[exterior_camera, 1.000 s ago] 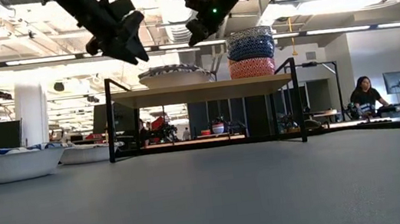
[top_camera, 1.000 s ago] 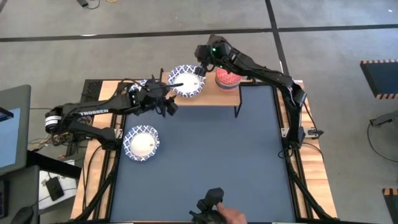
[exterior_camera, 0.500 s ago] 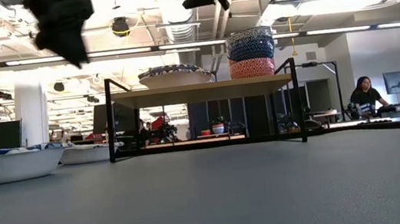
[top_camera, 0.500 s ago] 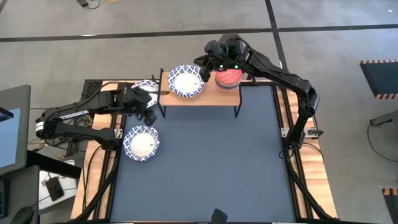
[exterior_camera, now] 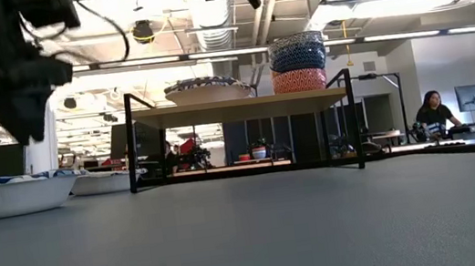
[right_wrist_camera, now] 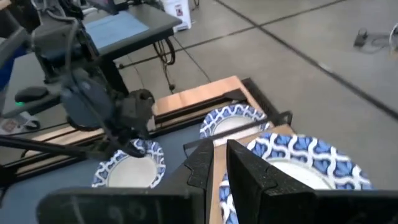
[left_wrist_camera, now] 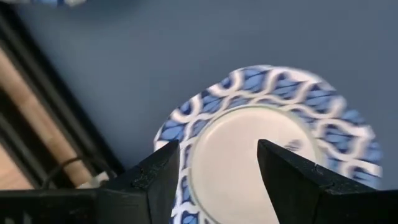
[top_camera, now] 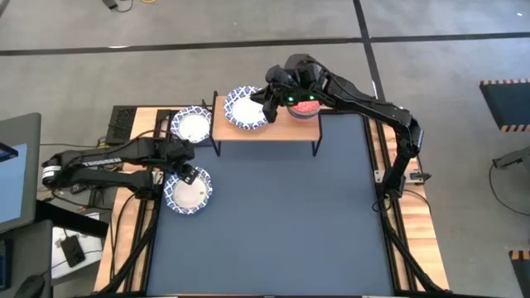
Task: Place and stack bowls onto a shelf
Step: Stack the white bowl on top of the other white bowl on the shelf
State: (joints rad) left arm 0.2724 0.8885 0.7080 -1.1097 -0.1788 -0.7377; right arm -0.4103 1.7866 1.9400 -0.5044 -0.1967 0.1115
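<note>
The light-wood shelf [top_camera: 286,131] stands at the table's back edge. It bears a white bowl with a blue patterned rim [top_camera: 247,108] and a stack of small bowls [top_camera: 305,106] with a red one on top. Two more white bowls lie on the table: one left of the shelf [top_camera: 192,126] and one near the left edge [top_camera: 190,197]. My left gripper [top_camera: 187,172] hangs open just above that nearer bowl [left_wrist_camera: 273,162], its fingers [left_wrist_camera: 149,180] over the rim. My right gripper [top_camera: 269,98] hovers shut over the shelf's bowl [right_wrist_camera: 305,162].
The dark-blue tabletop [top_camera: 273,215] stretches in front of the shelf. The shelf's thin black legs [exterior_camera: 132,147] stand on it. A screen [top_camera: 16,165] sits beyond the table's left side. A person [exterior_camera: 432,112] sits far behind in the room.
My left arm has drawn back from the shelf's left end and swung toward the front left, down over the bowl by the table's edge. My right gripper shifted over the shelf's bowl.
</note>
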